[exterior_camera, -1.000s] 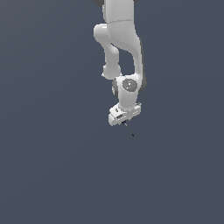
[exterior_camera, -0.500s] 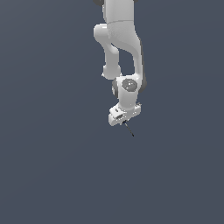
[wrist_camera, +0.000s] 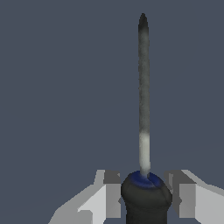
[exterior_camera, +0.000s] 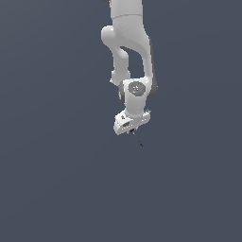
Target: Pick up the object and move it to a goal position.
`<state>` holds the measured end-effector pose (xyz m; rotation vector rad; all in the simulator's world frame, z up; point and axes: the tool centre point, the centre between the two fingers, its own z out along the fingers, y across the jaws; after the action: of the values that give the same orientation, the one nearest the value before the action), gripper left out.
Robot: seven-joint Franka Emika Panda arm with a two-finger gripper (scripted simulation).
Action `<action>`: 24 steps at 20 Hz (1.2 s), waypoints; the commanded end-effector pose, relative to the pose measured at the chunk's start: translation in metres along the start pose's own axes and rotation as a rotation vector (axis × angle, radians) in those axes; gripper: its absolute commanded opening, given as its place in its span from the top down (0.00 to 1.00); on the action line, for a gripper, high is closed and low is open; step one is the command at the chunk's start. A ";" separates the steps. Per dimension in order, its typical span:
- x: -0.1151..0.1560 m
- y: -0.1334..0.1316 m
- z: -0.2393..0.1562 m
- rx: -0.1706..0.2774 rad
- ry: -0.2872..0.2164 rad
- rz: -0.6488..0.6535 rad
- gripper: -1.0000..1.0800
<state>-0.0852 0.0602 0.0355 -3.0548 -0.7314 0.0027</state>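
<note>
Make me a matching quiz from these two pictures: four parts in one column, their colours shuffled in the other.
1. arm
2. stick shaft
3. stick handle, held in the gripper
4. collar atop the handle

A. blue
B. white
C. black
D. mostly grey

Pairs: 1-B, 2-D, 3-C, 4-A.

Thin dark object between jaws
</note>
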 end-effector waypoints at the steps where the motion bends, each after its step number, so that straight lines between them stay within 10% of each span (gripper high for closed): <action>1: -0.001 0.011 -0.013 -0.001 0.001 0.001 1.00; 24: -0.012 0.163 -0.205 0.001 0.003 0.000 1.00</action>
<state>-0.0251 -0.0837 0.2296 -3.0541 -0.7298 -0.0019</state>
